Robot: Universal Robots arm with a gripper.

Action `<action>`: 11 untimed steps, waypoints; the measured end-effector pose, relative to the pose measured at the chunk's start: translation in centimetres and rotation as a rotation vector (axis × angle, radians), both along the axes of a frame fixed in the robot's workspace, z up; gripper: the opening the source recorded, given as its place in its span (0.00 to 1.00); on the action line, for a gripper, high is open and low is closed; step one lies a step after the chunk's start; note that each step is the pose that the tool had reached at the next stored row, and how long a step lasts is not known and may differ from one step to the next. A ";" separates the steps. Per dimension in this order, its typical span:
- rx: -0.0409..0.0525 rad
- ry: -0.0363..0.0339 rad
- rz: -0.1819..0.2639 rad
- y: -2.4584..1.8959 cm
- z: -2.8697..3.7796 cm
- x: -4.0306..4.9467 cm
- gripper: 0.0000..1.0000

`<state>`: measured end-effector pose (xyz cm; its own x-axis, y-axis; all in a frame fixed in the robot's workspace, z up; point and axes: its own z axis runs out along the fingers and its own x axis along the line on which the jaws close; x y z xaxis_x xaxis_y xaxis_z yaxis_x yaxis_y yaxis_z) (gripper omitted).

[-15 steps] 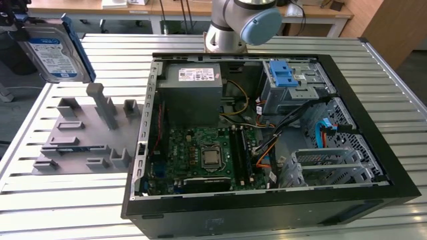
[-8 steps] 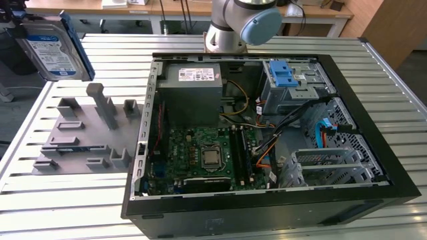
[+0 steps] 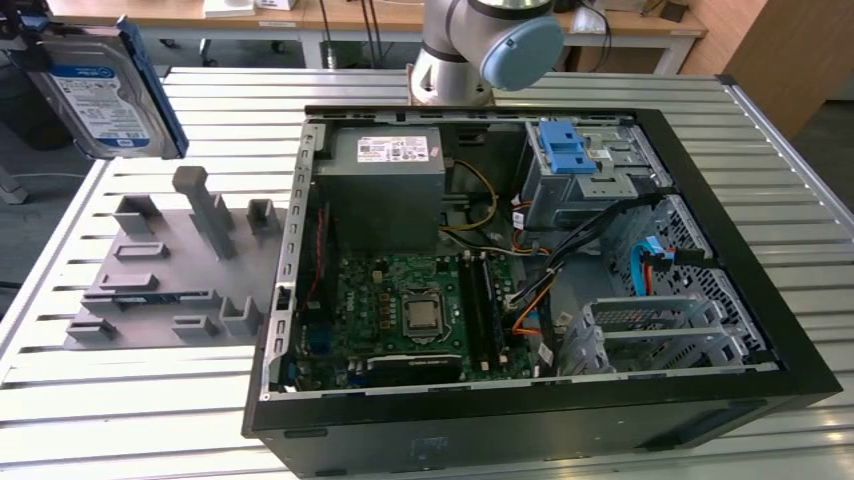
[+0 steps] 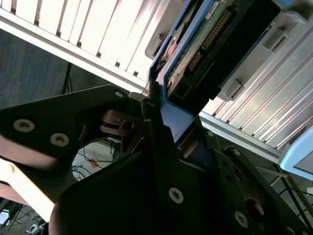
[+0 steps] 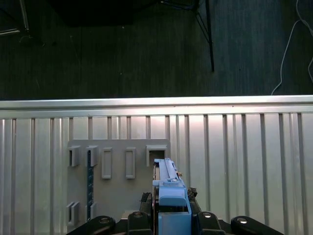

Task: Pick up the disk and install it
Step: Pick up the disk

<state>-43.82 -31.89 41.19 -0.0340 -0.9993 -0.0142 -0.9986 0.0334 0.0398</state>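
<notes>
The disk [image 3: 107, 90] hangs upright in the air at the exterior view's upper left, above the slatted table and clear of the grey fixture. It is silver with a white-and-blue label and blue rails along its edges. In the first wrist view its blue rail edge [image 5: 170, 193] runs between my black fingers, with my gripper [image 5: 171, 216] shut on it. In the second wrist view the disk's underside with its circuit board [image 4: 210, 44] and blue rail sits in my gripper [image 4: 183, 142].
An open computer case [image 3: 747, 300] lies on the metal slatted table [image 3: 147, 410]. Inside are a grey power-supply box [image 3: 387, 185], a motherboard [image 3: 414, 310] and a drive cage with a blue latch [image 3: 581, 155]. A grey slotted fixture [image 3: 167, 265] stands beside the case. The arm's base [image 3: 481, 50] is behind it.
</notes>
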 end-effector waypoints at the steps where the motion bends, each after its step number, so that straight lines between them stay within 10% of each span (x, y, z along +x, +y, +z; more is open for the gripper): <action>1: 0.0000 0.0000 0.000 0.00 0.07 0.00 0.36; 11: 0.0000 -0.0001 0.000 0.04 0.69 0.00 0.36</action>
<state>-43.82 -31.85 41.88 -0.0340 -0.9993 -0.0143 -0.9987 0.0334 0.0398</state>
